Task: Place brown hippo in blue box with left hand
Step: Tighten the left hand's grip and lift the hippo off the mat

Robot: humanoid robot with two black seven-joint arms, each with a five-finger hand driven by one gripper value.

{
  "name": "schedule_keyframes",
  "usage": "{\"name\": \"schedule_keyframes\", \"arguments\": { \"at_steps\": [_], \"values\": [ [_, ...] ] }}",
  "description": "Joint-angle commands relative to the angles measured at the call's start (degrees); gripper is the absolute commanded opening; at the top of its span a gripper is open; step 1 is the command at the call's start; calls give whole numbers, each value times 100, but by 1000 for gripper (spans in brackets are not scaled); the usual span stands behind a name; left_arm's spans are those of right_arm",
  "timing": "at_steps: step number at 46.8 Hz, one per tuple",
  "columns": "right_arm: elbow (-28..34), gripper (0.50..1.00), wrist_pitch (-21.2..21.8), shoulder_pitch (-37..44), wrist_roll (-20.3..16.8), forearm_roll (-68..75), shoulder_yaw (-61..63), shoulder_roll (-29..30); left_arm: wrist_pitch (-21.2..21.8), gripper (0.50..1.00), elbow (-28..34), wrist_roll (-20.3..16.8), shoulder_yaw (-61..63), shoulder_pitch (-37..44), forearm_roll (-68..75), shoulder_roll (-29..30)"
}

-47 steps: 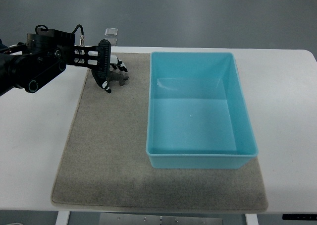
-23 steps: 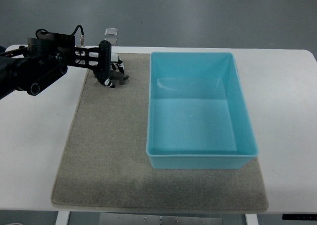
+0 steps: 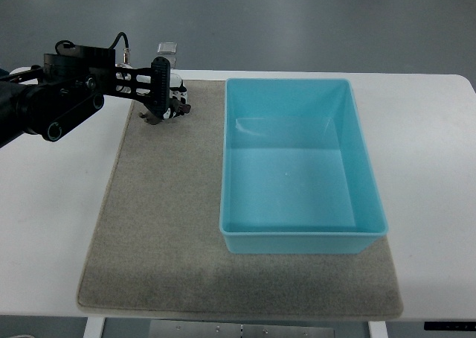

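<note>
blue box (image 3: 301, 167) holds nothing; left robot hand (image 3: 162, 96) grips brown hippo (image 3: 177, 112)

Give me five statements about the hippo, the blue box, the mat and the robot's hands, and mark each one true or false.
1. The blue box holds the brown hippo. False: the box is empty; the hippo is at the mat's far left corner.
2. The left hand is at the hippo. True.
3. The blue box sits on the grey mat. True.
4. The right hand is reaching over the box. False: no right arm is in view.
5. The box lies on its side. False: it stands upright, opening upward.
</note>
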Motion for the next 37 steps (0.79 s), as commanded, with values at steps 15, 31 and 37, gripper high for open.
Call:
{"name": "schedule_keyframes", "arguments": {
  "at_steps": [15,31,37],
  "values": [
    [0,936,0,5,0,0,0,0,18,500,-17,-9,-8,-18,-9,-8],
    [0,936,0,5,0,0,0,0,26,500,-17,0,-26,-62,-17,-26],
    [0,936,0,-4,0,0,0,0,26,500,-17,0,-26,-123,-9,-26]
  ]
}}
